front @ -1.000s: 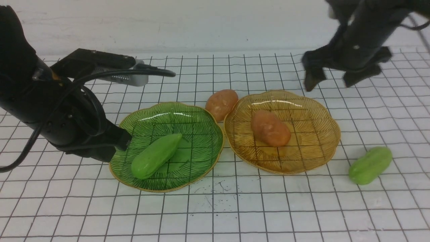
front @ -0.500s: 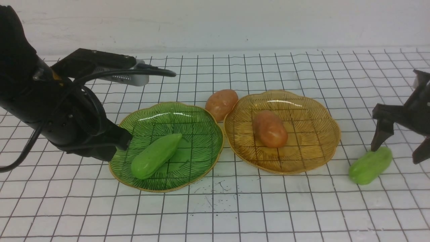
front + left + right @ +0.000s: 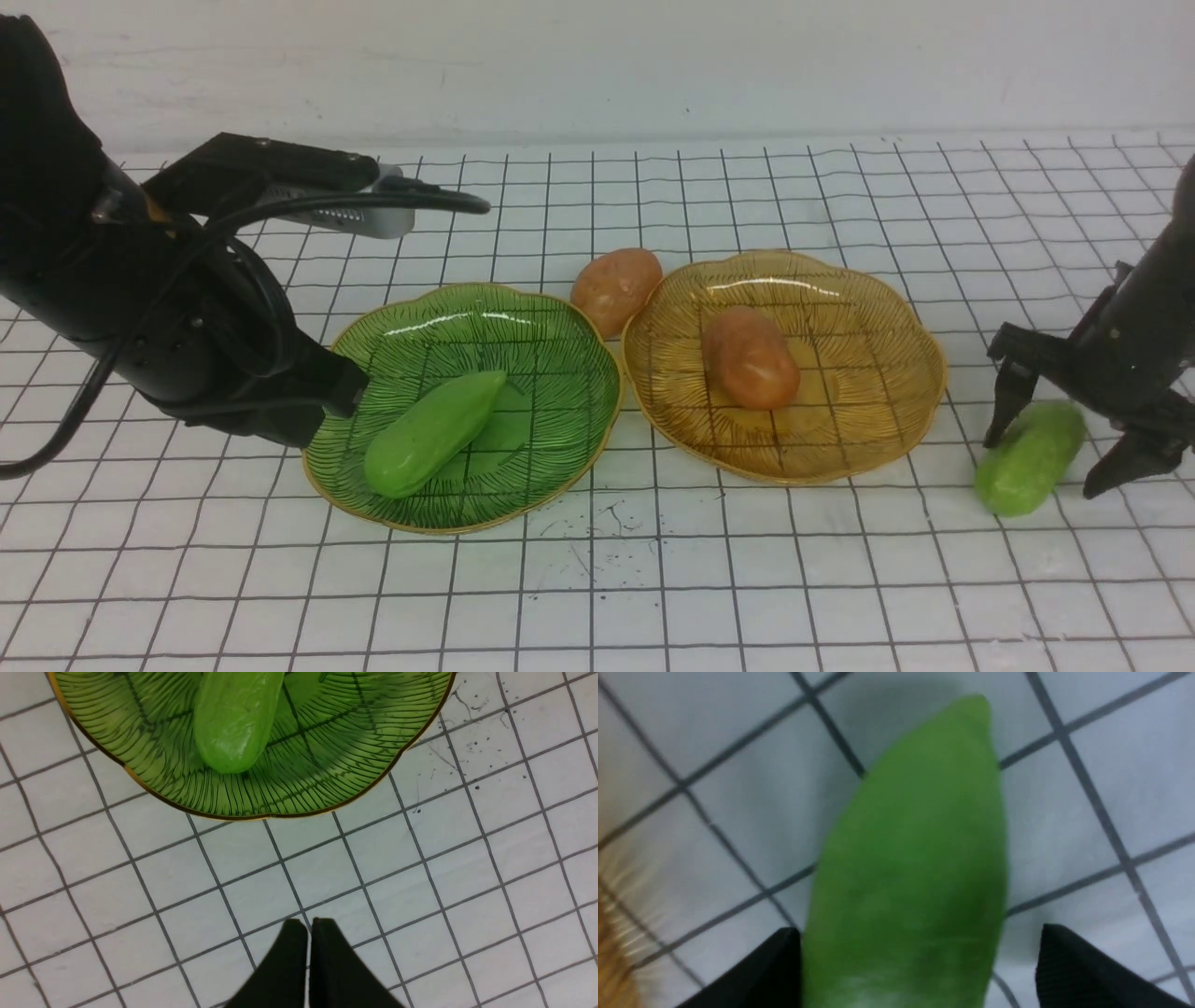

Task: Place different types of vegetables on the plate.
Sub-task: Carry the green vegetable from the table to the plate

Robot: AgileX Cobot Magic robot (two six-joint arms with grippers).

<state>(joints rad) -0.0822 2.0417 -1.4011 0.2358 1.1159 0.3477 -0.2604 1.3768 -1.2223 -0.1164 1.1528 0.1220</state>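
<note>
Under me: white tabletop (image 3: 597, 616) w/ black grid lines. Plain white wall (image 3: 597, 65) at far edge. Dark specks & scratch marks (image 3: 607, 519) mid-table, nearer my side.

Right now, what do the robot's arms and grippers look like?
The left arm and right arm are matte black. The left gripper and right gripper each have two black tapering fingers. A black cable loops over the left arm beside a silver-grey housing.

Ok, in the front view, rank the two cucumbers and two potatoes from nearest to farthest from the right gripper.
1. Loose cucumber, between the open jaws of the right gripper.
2. Plated potato, on the amber plate.
3. Loose potato, behind the gap between the plates.
4. Plated cucumber, on the green plate, far left.
</note>
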